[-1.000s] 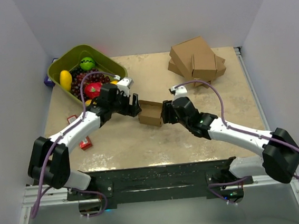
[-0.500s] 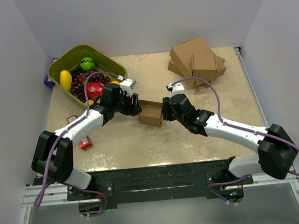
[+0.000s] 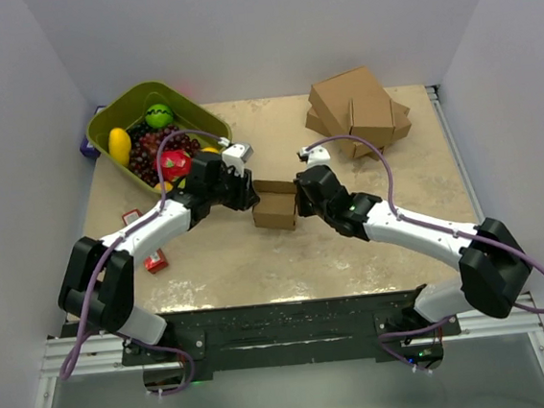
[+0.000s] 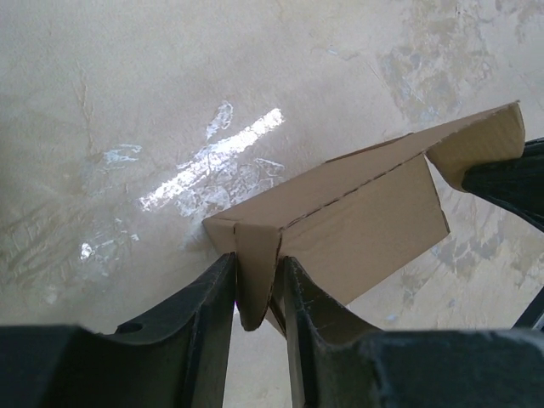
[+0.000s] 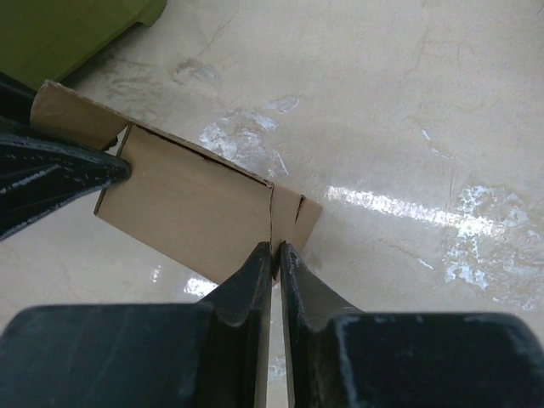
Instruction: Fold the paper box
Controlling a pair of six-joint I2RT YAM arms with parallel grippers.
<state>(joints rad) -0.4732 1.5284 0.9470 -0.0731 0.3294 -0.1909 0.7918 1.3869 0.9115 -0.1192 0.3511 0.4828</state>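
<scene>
At the middle of the tabletop [image 3: 258,263] sits the box [image 3: 275,205]. My left gripper [image 4: 255,285] and right gripper [image 5: 275,253], open a second ago, now close on its end flaps, so I judge folding can begin.

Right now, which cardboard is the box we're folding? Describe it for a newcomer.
Look at the middle of the tan table. The box is the small brown cardboard piece there, the left gripper closing on one end and the right gripper the other. Unlike the larger cartons stacked at the far right, it is half-folded with loose flaps.
</scene>
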